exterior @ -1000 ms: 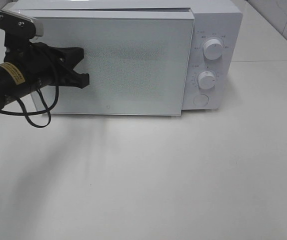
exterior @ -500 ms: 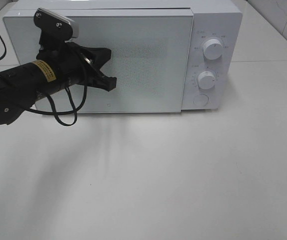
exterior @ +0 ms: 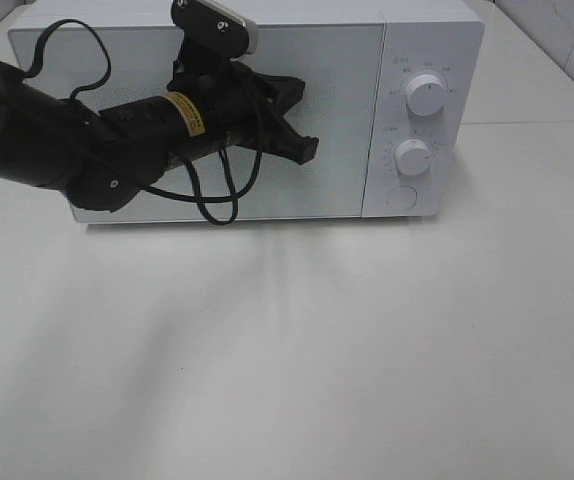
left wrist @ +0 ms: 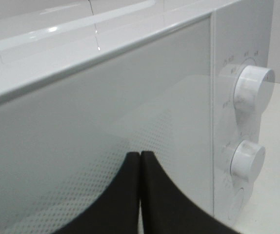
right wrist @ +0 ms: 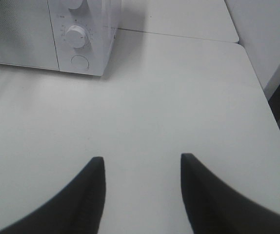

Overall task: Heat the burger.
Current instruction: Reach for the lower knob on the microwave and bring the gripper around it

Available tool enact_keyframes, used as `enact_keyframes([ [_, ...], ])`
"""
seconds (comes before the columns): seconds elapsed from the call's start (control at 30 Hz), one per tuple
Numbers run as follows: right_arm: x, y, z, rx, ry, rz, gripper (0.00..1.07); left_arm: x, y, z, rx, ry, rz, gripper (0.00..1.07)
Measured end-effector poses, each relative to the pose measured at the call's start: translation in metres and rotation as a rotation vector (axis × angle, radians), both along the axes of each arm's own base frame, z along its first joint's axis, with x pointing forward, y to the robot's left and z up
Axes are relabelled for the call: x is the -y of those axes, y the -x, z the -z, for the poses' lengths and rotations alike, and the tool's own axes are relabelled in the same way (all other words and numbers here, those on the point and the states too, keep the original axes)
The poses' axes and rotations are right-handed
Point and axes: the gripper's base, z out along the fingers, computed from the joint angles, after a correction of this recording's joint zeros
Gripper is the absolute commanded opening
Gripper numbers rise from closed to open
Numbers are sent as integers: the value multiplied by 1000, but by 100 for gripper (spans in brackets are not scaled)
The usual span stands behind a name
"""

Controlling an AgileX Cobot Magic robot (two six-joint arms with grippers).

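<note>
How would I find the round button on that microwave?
Find the white microwave at the back of the table. On the panel right of its door, the button sits below the upper knob and lower knob. Unlike them, it lies flat.

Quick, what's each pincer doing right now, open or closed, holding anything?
Left pincer: closed, holding nothing, in front of the microwave door.
Right pincer: open, holding nothing, above the table.
</note>
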Motion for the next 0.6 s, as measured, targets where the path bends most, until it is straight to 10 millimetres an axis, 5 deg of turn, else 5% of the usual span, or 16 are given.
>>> enact_keyframes([
  [0.6, 0, 0, 0, 0, 0, 0, 50, 23, 11, -14, -69, 4, -7, 0],
])
